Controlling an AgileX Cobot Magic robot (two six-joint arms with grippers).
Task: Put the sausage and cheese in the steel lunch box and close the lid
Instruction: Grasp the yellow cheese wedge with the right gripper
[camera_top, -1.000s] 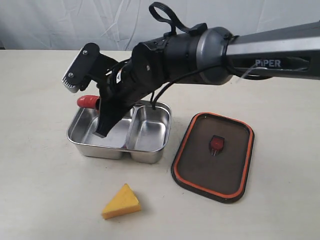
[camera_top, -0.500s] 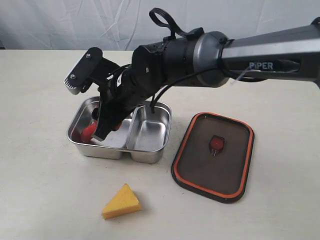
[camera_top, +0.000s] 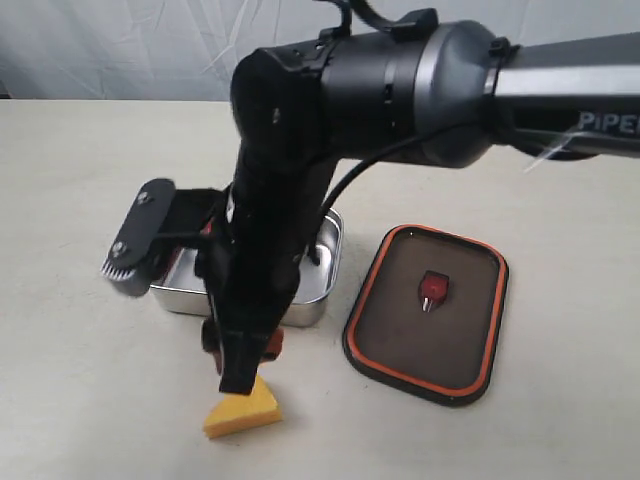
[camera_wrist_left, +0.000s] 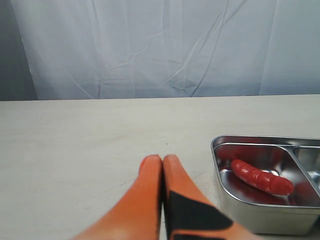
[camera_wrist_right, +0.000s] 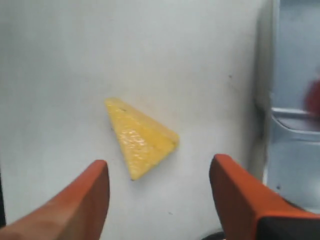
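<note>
The red sausage (camera_wrist_left: 261, 176) lies inside the near compartment of the steel lunch box (camera_wrist_left: 265, 218). My left gripper (camera_wrist_left: 162, 159) hangs shut and empty above the table beside that box. In the exterior view my right arm reaches across over the lunch box (camera_top: 326, 252) and hides most of it, the sausage included. My right gripper (camera_top: 241, 345) points down, open, just above the yellow cheese wedge (camera_top: 244, 411). In the right wrist view the cheese (camera_wrist_right: 141, 142) lies on the table just ahead of the open gripper (camera_wrist_right: 159, 166). The dark lid (camera_top: 427, 312) lies flat, orange rim up, to the right of the box.
Pale tabletop all round, with a white curtain at the back. The box edge (camera_wrist_right: 292, 125) is close beside one right finger. A small red valve (camera_top: 433, 288) sits at the lid's centre.
My right gripper left the sausage in the box and swung from over it toward the front, ending above the cheese, open.
</note>
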